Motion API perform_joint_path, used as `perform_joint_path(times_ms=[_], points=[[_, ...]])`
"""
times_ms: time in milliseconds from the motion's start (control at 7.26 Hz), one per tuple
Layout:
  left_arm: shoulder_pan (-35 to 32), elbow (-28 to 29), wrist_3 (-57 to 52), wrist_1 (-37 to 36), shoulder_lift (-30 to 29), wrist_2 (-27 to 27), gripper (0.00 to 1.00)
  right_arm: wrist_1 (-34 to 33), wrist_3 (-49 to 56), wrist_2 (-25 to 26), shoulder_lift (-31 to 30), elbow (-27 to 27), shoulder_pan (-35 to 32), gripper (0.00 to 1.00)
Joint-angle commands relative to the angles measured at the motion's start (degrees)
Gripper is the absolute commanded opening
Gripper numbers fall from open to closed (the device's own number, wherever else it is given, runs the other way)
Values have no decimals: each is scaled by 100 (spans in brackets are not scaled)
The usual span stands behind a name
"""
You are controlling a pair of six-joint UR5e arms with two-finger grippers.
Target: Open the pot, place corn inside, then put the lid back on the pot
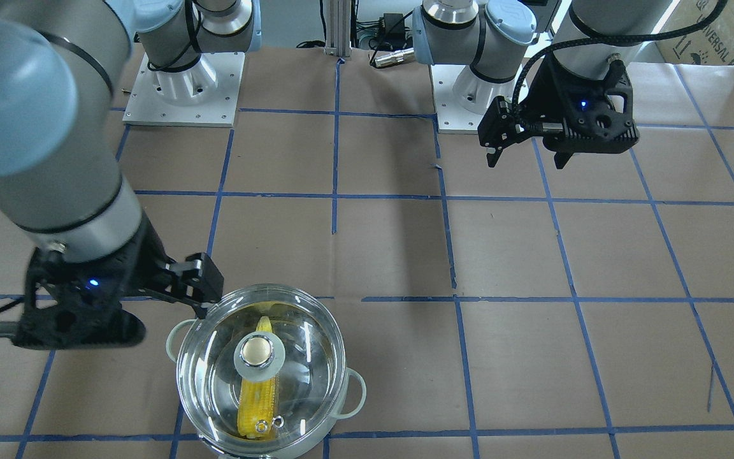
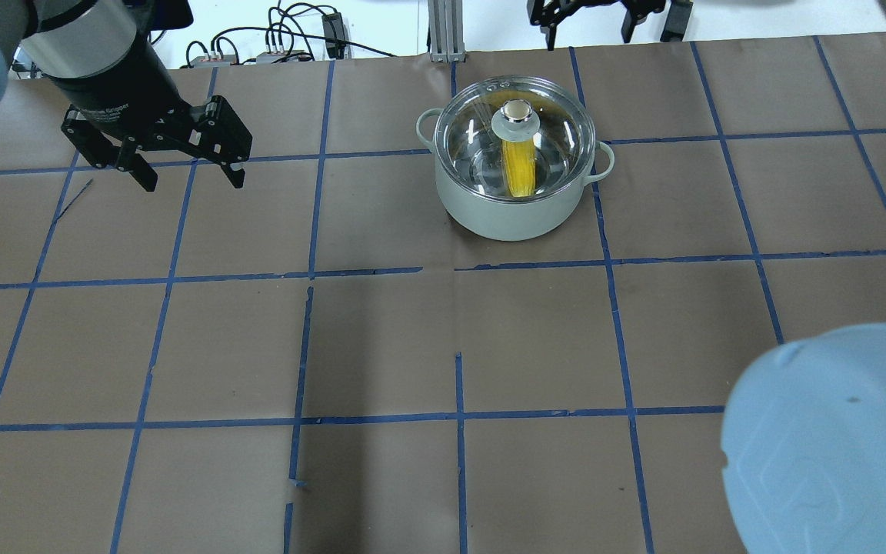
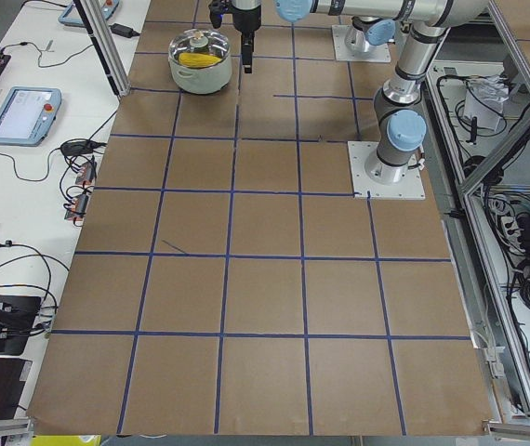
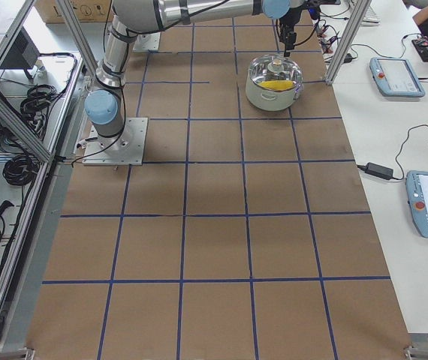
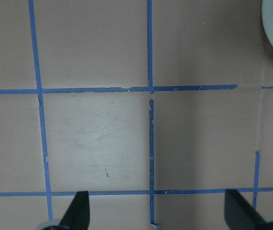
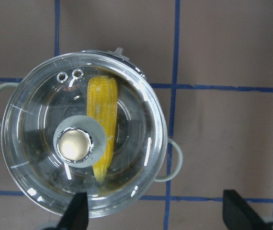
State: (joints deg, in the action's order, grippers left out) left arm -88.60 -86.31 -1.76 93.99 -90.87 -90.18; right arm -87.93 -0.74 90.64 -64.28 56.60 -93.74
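The pale green pot point(image 2: 516, 211) stands at the far middle of the table with the clear glass lid point(image 2: 554, 131) seated on it, knob up. The yellow corn point(image 2: 520, 165) lies inside, seen through the glass. In the right wrist view the lid point(image 6: 36, 143), the corn point(image 6: 102, 105) and a pot handle point(image 6: 172, 160) lie below my right gripper point(image 6: 158, 213), which is open and empty. In the front view it point(image 1: 198, 296) hovers by the pot's rim. My left gripper point(image 2: 185, 173) is open and empty, well left of the pot, over bare paper point(image 5: 158, 211).
Brown paper with a blue tape grid point(image 2: 458, 269) covers the table. The two arm bases point(image 1: 182, 89) stand at the robot's edge. My right arm's elbow point(image 2: 835, 446) blocks the overhead view's lower right. Tablets and cables point(image 4: 394, 75) lie beyond the table's far edge.
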Motion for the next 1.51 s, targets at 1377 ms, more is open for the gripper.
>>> perform_joint_path(times_ms=[1377], points=[[0,0,0,-3,-1,0,100,1014,593,120,-2835,2338,567,99]])
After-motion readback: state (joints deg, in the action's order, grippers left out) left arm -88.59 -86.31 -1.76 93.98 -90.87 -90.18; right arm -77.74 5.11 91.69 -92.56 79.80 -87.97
